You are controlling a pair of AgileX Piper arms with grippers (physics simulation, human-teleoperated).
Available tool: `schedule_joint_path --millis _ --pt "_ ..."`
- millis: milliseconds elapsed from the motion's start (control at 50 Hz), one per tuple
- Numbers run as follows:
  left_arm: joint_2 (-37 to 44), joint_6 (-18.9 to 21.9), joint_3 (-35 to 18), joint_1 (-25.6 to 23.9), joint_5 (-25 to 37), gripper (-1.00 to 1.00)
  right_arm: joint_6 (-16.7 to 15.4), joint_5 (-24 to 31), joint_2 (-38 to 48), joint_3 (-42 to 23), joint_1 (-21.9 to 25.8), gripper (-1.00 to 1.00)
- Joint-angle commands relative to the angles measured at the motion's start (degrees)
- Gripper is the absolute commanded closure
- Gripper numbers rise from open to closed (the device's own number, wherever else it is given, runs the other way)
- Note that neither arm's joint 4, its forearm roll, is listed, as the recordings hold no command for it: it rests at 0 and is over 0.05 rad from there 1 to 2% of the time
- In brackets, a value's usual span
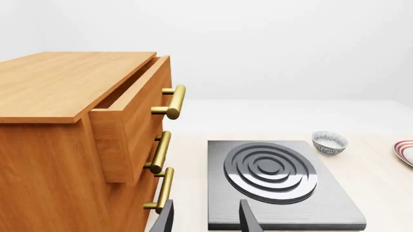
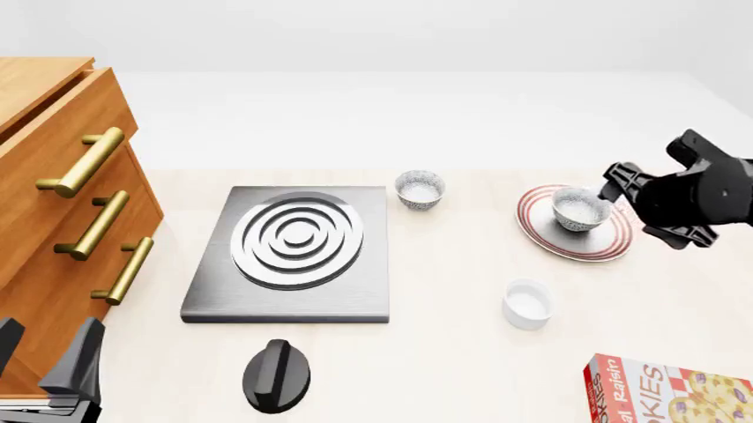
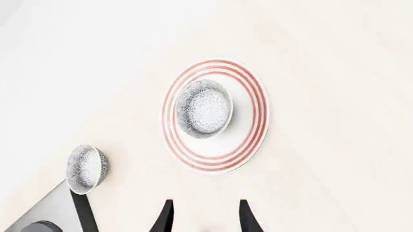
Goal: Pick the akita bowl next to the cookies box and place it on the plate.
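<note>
An akita bowl (image 2: 577,210) sits on the red-ringed plate (image 2: 607,249), the right claw (image 2: 623,189) raised just beside it. A second bowl (image 2: 419,189) stands near the stove burner (image 2: 295,238).

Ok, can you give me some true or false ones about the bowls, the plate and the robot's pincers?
1. An akita bowl sits on the plate. True.
2. The right pincer is squeezing that bowl. False: its fingers are spread apart with nothing between them, and the bowl rests free on the plate.
3. A second bowl stands on the table beside the stove burner. True.
4. The white cup is on the plate. False: it stands on the table, nearer the cookies box.
5. The left pincer holds a bowl. False: it is open and empty.
</note>
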Motion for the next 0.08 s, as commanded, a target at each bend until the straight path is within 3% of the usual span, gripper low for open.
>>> schedule_joint_path --millis 20,80 --pt "0.00 0.00 0.00 -0.01 -0.01 -1.00 -4.21 5.62 -8.93 0.90 1.45 -1.00" --pt "0.00 0.00 0.00 0.01 0.00 -1.00 -5.30 7.03 -10.64 1.08 2.04 -1.00"
